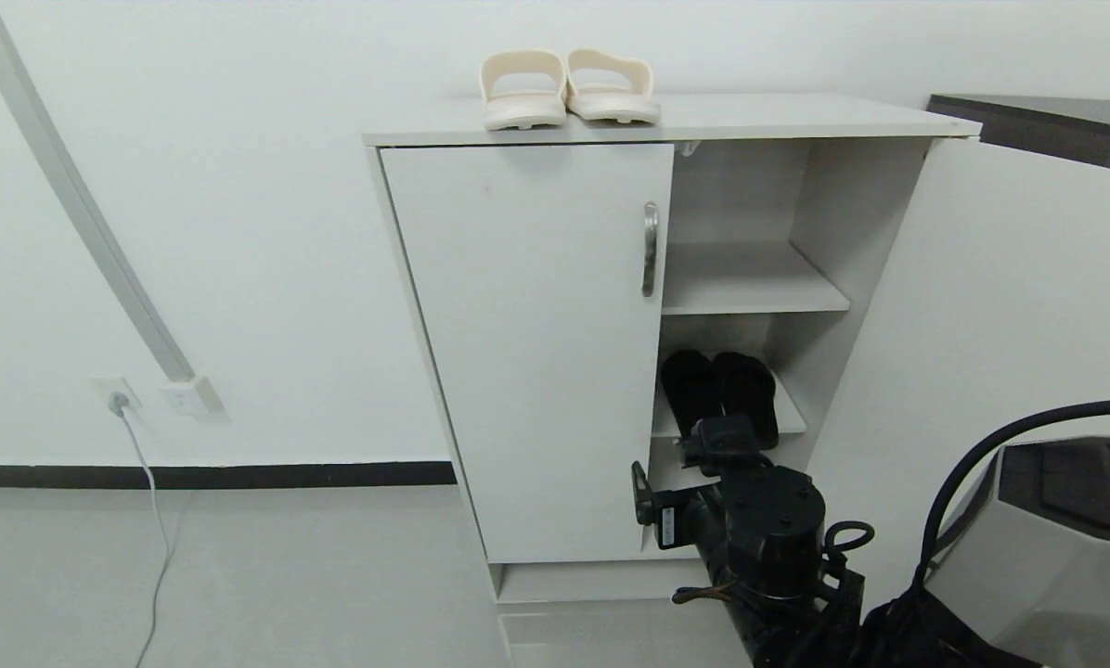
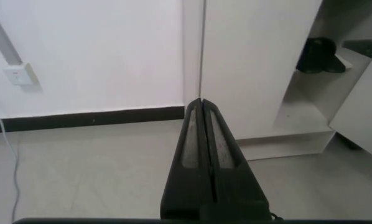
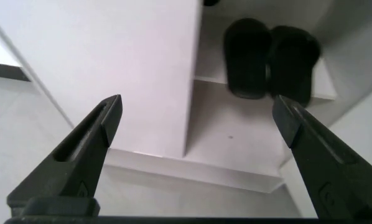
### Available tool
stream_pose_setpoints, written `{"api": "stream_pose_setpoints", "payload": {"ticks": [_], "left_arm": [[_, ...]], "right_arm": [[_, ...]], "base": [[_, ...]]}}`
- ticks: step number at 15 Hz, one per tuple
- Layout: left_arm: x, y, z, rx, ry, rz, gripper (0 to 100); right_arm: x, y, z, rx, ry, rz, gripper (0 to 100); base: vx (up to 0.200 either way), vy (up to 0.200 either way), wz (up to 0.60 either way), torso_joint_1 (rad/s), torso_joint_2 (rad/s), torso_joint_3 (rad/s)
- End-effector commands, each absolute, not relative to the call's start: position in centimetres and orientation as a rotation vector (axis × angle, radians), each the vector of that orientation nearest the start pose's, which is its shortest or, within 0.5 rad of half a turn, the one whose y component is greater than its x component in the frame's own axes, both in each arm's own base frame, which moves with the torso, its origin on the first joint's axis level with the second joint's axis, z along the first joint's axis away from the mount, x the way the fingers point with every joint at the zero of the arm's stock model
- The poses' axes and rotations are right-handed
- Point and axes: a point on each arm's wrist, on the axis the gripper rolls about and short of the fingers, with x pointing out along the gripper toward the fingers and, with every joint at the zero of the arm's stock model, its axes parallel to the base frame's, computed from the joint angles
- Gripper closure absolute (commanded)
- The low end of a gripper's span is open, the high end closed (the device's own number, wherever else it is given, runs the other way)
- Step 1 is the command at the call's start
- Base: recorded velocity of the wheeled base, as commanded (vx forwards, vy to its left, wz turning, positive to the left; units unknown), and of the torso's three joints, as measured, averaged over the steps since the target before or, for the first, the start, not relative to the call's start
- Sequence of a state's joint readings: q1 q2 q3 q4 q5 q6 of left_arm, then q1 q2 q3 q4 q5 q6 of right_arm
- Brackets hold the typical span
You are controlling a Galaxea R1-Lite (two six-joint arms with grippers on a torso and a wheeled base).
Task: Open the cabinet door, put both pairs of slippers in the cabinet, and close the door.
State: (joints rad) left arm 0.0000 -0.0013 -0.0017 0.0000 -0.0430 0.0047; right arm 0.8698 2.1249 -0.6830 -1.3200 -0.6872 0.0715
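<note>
A white cabinet stands with its left door shut and its right door swung open. A beige pair of slippers sits on the cabinet top. A black pair of slippers lies side by side on the lower shelf inside, also seen in the right wrist view and the left wrist view. My right gripper hangs just in front of that shelf, below the black pair; it is open and holds nothing. My left gripper is shut and empty, low over the floor, left of the cabinet.
The shelf above the black pair is bare. The shut door's metal handle is beside the opening. A wall socket with a cable is at the far left, with open floor before it. A grey unit stands behind the open door.
</note>
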Motion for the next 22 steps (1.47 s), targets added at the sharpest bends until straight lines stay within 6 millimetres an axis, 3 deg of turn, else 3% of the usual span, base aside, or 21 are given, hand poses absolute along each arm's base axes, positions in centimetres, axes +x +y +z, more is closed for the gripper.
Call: {"api": "stream_pose_setpoints", "payload": {"ticks": [1,22], "left_arm": [[-2.3,-0.1,7.6,0.005,-0.002,-0.043,100],[-2.3,-0.1,7.6,0.002,0.000,-0.043,100]], "right_arm": [[23.8,26.0,7.9,-0.016,0.094,0.179,0],[23.8,25.5,6.9,-0.052,0.118,0.197,0]], "base": [[0.000,0.000,0.00,0.000,0.00,0.000],[0.000,0.000,0.00,0.000,0.00,0.000]]}}
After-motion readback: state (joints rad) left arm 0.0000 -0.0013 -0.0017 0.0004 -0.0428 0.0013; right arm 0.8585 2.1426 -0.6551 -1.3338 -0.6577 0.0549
